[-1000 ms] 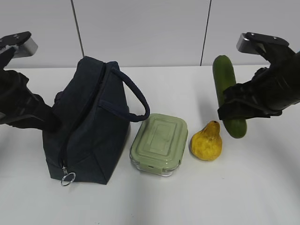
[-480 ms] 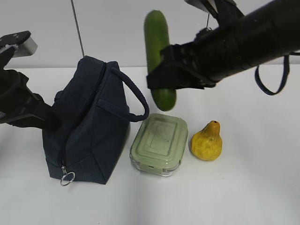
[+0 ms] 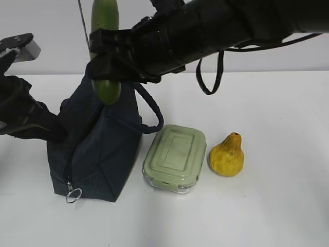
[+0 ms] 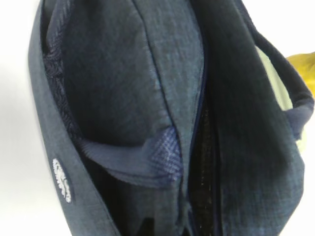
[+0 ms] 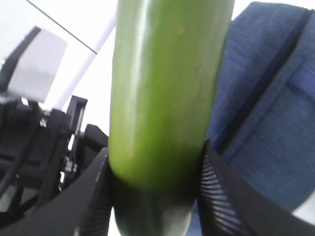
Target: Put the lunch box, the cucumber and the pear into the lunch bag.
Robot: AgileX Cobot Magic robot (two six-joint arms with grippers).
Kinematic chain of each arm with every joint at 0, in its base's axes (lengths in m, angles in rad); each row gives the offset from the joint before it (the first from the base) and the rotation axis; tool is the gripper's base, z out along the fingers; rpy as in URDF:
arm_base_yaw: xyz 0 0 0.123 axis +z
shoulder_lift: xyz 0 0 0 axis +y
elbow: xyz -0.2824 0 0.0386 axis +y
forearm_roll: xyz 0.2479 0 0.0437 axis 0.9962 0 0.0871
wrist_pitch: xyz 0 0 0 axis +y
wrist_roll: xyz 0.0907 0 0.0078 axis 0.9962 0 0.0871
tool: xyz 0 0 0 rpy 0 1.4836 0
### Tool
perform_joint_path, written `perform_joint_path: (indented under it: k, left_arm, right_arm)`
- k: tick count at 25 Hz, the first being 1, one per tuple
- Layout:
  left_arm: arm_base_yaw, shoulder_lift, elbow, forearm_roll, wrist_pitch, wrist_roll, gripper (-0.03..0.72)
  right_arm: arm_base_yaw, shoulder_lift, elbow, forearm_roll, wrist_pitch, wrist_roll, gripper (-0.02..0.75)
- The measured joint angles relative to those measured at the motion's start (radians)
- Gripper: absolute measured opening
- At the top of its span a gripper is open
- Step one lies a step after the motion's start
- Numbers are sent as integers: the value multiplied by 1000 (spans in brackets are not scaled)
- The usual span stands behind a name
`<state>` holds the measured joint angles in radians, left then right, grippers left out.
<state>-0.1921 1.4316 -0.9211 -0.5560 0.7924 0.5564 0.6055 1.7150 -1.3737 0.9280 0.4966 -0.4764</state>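
The navy lunch bag (image 3: pixel 97 149) stands at the left with its top zipper open (image 4: pixel 204 162). My left gripper (image 3: pixel 57 135) is at the bag's left side, shut on the fabric at the opening's edge (image 4: pixel 162 228); its fingertips are buried in the cloth. My right gripper (image 3: pixel 110 57) reaches across from the right and is shut on the cucumber (image 3: pixel 109 91), which hangs upright just above the bag's top. The dark green cucumber (image 5: pixel 162 88) fills the right wrist view between the two ribbed fingers. The green-lidded lunch box (image 3: pixel 175 157) and the yellow pear (image 3: pixel 226 156) lie on the table right of the bag.
The bag's loop handle (image 3: pixel 151 110) arches toward the lunch box, under the right arm. A silver zipper ring (image 3: pixel 74 194) hangs at the bag's front bottom corner. A loose black cable (image 3: pixel 208 77) dangles from the right arm. White table (image 3: pixel 277 206) surrounds everything.
The right arm has swung left with the cucumber, from the right side, past the lunch box, to above the bag. The left arm and bag have stayed put.
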Motion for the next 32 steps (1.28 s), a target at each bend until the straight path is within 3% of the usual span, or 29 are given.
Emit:
perform_joint_path:
  k: [10,19,26,32]
  left_arm:
    - [0,0,0,-11,-4,0,3]
    - [0,0,0,-13,-8,0,3]
    - [0,0,0,-10,-16,0,3]
    - [0,0,0,-8,-21,0,3]
  right_arm:
    - [70,121,-43,92,-132,-27,338]
    - [81,197,-60,112,-135,-69,338]
    - [81,197,-64,-74,-66,-26,338]
    - [81,197,-66,-325,1,265,338]
